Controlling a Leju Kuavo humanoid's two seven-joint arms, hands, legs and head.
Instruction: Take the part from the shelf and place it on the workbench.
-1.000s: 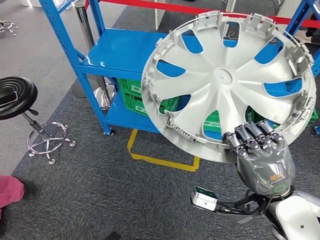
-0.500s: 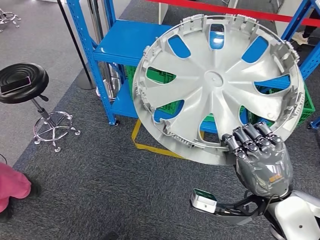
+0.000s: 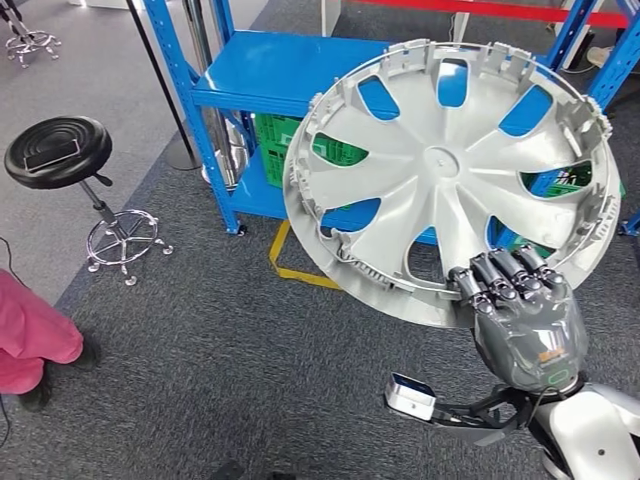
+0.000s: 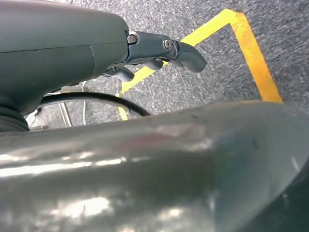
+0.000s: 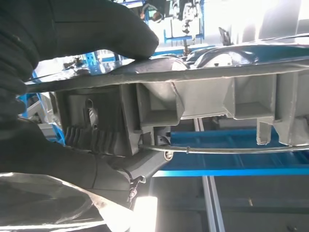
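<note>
The part is a large silver wheel cover [image 3: 445, 165] with blue and green showing through its cut-outs. I hold it up, tilted, in front of the blue shelf [image 3: 279, 75]. My right hand [image 3: 528, 320] grips its lower rim, fingers curled over the edge. In the right wrist view the ribbed rim of the wheel cover [image 5: 204, 96] sits clamped between the thumb and the dark fingers of my right hand [image 5: 73, 38]. My left hand [image 4: 65, 53] hangs over the grey carpet with its fingers [image 4: 182, 53] stretched out and nothing in them.
A green crate [image 3: 275, 145] sits on the shelf's lower level. A black stool [image 3: 59, 152] stands at the left on the carpet. Yellow floor tape [image 3: 294, 270] lies before the shelf. A person's pink-clad leg [image 3: 30, 340] is at the left edge.
The whole view has shifted: shelf and stool slid across the picture and more of the person's leg shows. The wheel cover stays in my right hand's grip, held the same way.
</note>
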